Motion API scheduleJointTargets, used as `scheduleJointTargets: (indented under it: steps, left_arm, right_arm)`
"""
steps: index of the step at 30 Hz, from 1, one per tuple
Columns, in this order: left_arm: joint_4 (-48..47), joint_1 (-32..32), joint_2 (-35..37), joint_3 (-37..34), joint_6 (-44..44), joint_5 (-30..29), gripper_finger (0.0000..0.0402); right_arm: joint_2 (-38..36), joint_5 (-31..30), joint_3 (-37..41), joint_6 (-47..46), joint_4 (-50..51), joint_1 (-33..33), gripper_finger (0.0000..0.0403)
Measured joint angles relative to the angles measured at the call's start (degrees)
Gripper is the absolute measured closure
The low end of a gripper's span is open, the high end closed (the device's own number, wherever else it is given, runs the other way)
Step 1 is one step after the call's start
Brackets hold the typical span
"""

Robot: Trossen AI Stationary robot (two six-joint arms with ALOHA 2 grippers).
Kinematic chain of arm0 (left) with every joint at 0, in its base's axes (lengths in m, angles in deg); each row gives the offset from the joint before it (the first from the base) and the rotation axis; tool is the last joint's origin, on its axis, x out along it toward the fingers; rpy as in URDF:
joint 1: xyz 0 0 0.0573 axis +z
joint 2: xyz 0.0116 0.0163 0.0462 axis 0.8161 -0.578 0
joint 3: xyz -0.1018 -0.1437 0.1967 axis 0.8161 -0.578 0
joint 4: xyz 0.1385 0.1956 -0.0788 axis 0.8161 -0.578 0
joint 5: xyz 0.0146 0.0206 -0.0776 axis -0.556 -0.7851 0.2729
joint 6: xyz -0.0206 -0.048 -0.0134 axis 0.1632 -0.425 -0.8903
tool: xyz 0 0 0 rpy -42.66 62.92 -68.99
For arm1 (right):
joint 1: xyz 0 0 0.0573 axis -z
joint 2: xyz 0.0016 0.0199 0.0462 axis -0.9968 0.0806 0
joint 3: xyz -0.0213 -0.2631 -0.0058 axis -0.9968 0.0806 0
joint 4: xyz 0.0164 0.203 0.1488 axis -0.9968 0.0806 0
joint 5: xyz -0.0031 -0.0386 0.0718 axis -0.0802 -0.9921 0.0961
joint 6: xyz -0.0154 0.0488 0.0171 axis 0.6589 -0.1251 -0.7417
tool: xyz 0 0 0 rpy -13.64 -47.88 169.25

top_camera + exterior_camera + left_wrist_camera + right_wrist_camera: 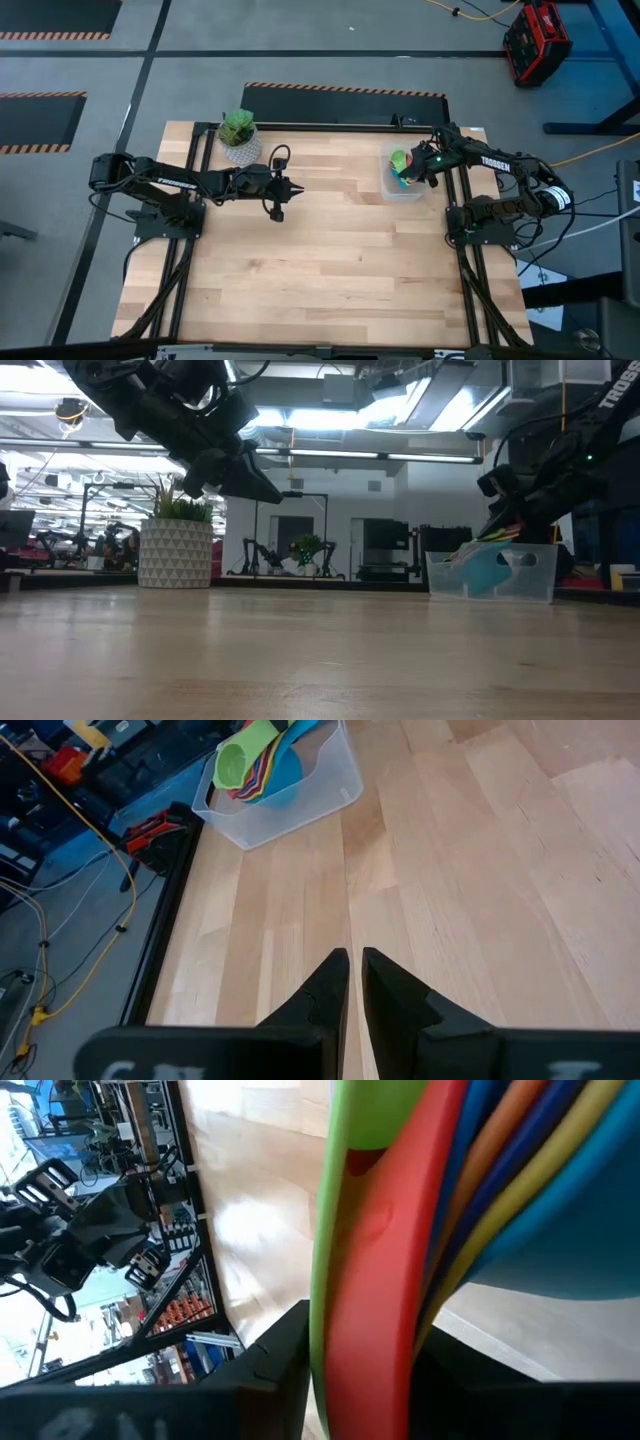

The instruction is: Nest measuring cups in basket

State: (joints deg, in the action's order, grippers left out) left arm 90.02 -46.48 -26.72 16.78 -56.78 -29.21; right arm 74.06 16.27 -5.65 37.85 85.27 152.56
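Note:
The measuring cups [255,765] are nested in a stack of green, red, orange, yellow and blue. The stack lies tilted in the clear basket [402,188] at the table's far right, also seen as the basket [490,575] in the low view. My right gripper [412,172] reaches over the basket's right rim and is part open around the stack. My left gripper [285,195] hovers shut and empty over the table's left half, its fingers [355,975] pointing toward the basket. My right gripper has the stacked flat handles [370,1280] between its two fingers [275,1370], green and red outermost on one side, blue and yellow on the other. It comes slanting down from the table's right side. The bowls sit tilted inside the basket.
A green plant in a white patterned pot [238,135] stands at the far left, just beyond my left arm. Bare wooden table [330,270] spreads across the middle and near side. Black frame rails run along both side edges.

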Motion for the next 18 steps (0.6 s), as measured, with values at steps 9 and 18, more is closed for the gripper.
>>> scheduleJointTargets:
  steps: [9,18]
  left_arm:
    - [0.02,0.02,0.0,-0.01,-0.02,-0.02,0.0374]
    - [0.0,-0.01,0.0,0.01,-0.01,0.0,0.0374]
  right_arm:
    - [0.0,0.1,0.1,-5.48,-1.85,-0.04,0.0284]
    - [-0.02,-0.23,0.1,-1.02,-2.82,-0.52,0.0285]
